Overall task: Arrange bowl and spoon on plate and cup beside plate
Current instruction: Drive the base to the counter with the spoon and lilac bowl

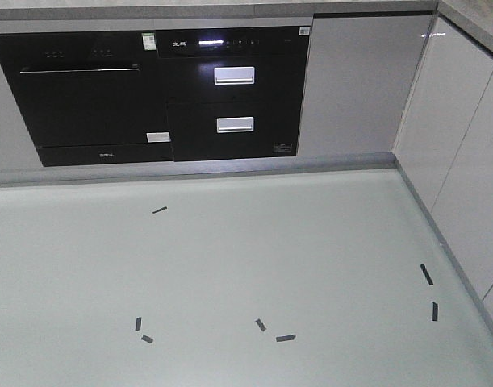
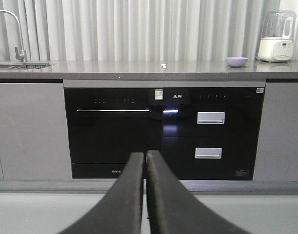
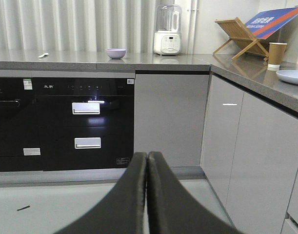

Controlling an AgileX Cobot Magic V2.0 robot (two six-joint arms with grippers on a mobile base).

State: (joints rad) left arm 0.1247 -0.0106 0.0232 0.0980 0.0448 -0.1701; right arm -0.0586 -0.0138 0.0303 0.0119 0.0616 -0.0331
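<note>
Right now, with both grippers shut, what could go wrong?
The small white plastic spoon lies flat on the grey counter; pinching it may fail.
The pale blue round plate sits near the counter edge; a nudge could push it off.
The tall brown paper cup behind it could tip.

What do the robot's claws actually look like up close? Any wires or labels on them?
The left gripper and right gripper look alike: each has two smooth, matte black fingers, broad at the base and curving to narrow rounded tips. No cables, labels or markings show, and the arms themselves are out of view.
</note>
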